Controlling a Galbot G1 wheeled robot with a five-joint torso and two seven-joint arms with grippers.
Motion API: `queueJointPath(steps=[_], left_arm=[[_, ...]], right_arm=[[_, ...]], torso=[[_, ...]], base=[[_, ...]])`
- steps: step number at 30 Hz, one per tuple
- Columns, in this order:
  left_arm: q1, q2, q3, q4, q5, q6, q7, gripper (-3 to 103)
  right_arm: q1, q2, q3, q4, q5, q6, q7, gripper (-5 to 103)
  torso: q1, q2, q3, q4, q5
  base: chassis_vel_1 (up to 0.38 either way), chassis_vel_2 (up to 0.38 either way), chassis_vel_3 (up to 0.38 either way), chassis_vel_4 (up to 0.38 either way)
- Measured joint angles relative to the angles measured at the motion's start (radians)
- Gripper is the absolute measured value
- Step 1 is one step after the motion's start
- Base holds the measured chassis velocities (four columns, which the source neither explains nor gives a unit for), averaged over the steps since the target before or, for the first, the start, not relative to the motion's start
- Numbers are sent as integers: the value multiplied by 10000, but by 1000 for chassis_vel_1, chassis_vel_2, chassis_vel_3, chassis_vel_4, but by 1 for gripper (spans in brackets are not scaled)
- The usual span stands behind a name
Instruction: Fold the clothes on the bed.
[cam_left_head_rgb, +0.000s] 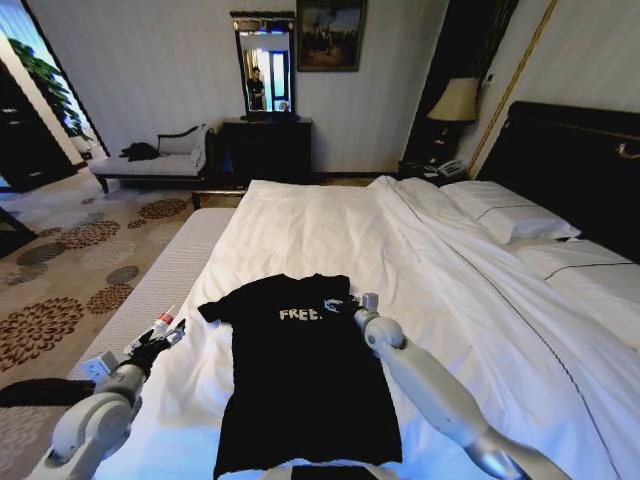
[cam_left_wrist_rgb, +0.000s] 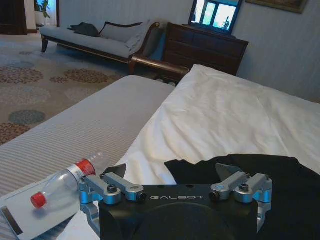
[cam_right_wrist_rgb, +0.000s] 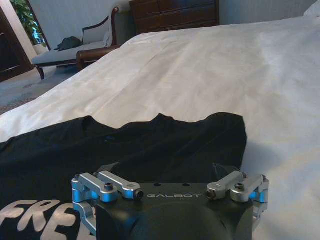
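The clothes, a black T-shirt (cam_left_head_rgb: 300, 385) with white "FREE" lettering, lie spread flat on the white bed (cam_left_head_rgb: 330, 225), collar toward the far end. My right gripper (cam_left_head_rgb: 343, 304) hovers open at the shirt's right shoulder; in the right wrist view that gripper (cam_right_wrist_rgb: 165, 172) sits low over the black fabric (cam_right_wrist_rgb: 165, 137), beside the lettering. My left gripper (cam_left_head_rgb: 170, 338) stands open just off the left sleeve (cam_left_head_rgb: 215, 310). Seen from the left wrist, its gripper (cam_left_wrist_rgb: 174, 172) points at the sleeve edge (cam_left_wrist_rgb: 200, 167) with nothing between its fingers.
A clear plastic bottle (cam_left_wrist_rgb: 62, 186) with a red cap lies on a flat white card at the bed's grey left edge (cam_left_head_rgb: 165, 275), close to my left gripper. Pillows (cam_left_head_rgb: 510, 215) and a dark headboard (cam_left_head_rgb: 585, 160) stand on the right. A chaise (cam_left_head_rgb: 150, 160) and dresser (cam_left_head_rgb: 265, 150) line the far wall.
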Motion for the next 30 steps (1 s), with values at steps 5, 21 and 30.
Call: queueJointPath(steps=[5,21,30], left_arm=[[-876,28,715,691,19,-53,-81,100],[-4663,-504,3105,4525,-166,-329,703,100],[-5643,-964,3708,5412,342,-450,1116,97]], right_arm=[[-602,-558,484,906,156,-45,23,100],[-3146,-2225,4257,3004,1825,-593,558,100],[-4560,-2601,5594,3594,2004,-610,570,100]], torso=[[-2,1,-1,-8,0],[-1,0,0,-5,3],[-1,0,-1,-7,1]], base=[[0,0,0,0],[0,0,0,0],[0,0,0,0]])
